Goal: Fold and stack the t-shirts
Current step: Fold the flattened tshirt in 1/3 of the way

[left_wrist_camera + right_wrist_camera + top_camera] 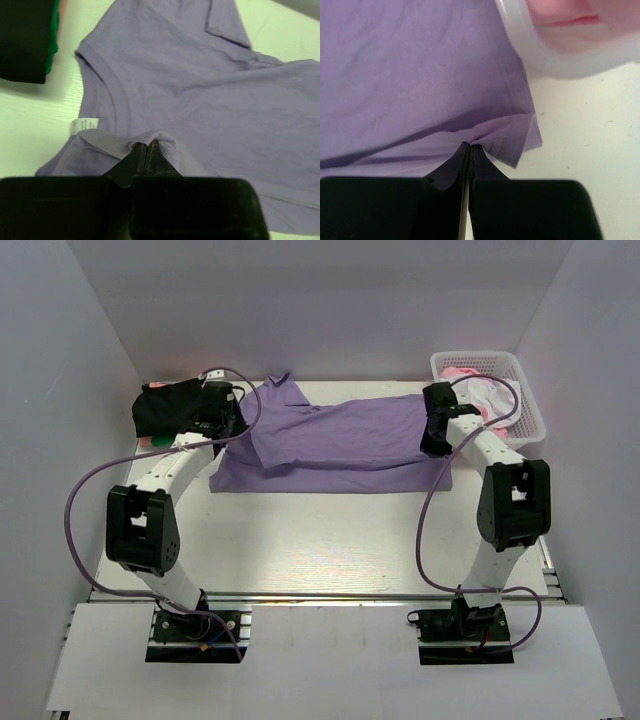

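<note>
Top external view — left claw (148,145) and right claw (470,146) pinch the purple t-shirt (340,436) — basket (480,356) beside right.

We see the big shirt (340,440) lying flat across the back half of the table (320,540), its neck end to the left and its bottom end to the right. A pile of shirts (165,410) sits in the back left corner beside the neck end, and the basket (527,420) stands in the back right corner with more clothes (470,388) in it. The left gripper (148,145) pinches the shirt's edge next to the neck label (83,125), and the right gripper (469,146) pinches its bottom corner near the basket.
</note>
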